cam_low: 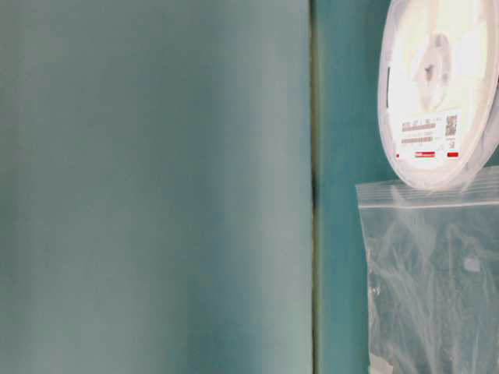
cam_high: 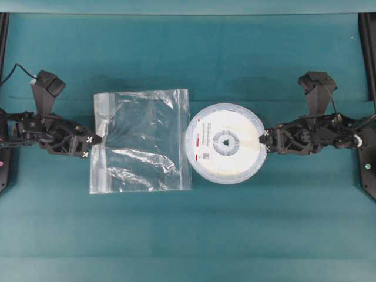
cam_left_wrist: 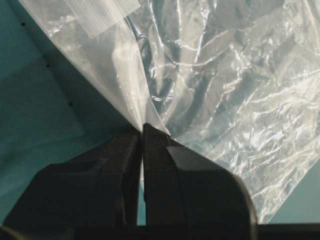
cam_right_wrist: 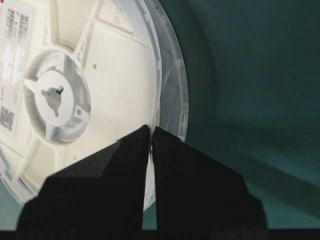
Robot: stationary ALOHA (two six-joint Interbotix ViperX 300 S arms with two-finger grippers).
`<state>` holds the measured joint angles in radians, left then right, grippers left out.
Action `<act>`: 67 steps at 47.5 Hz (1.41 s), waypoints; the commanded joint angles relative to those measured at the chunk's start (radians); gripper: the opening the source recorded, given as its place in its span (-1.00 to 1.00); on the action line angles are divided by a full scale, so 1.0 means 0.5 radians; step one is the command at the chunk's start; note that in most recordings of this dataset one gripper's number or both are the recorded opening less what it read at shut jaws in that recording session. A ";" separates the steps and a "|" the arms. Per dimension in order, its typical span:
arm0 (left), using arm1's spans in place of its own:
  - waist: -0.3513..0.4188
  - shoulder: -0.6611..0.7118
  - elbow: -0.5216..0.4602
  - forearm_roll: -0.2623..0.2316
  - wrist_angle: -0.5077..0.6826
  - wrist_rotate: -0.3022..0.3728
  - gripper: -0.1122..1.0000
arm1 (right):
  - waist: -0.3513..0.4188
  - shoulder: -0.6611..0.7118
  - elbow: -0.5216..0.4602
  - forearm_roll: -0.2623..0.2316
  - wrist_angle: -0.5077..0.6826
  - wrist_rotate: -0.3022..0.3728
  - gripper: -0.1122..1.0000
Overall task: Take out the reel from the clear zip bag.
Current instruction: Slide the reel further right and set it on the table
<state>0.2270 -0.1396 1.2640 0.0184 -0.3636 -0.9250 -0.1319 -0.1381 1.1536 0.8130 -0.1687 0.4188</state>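
The reel is a round white disc with a cream centre and a label with red marks; it lies outside the clear zip bag, just right of the bag's right edge. My right gripper is shut on the reel's right rim, seen in the right wrist view with the reel tilted. My left gripper is shut on the bag's left edge, seen in the left wrist view with crinkled plastic spreading away. The table-level view shows the reel above the bag.
The teal table cloth spreads around both things. Dark frame posts stand at the far left and far right edges.
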 commanded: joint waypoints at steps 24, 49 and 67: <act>0.000 -0.009 -0.012 0.006 -0.006 0.006 -0.84 | 0.003 -0.083 0.067 0.009 0.018 0.009 -0.72; 0.000 -0.009 -0.015 0.006 -0.006 0.006 -0.84 | 0.003 -0.138 0.135 0.034 0.015 0.009 -0.72; 0.000 -0.009 -0.028 0.006 -0.006 0.006 -0.84 | 0.000 -0.135 0.126 0.040 0.006 0.015 -0.72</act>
<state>0.2270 -0.1411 1.2625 0.0184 -0.3636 -0.9250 -0.1319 -0.2040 1.2195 0.8283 -0.1641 0.4188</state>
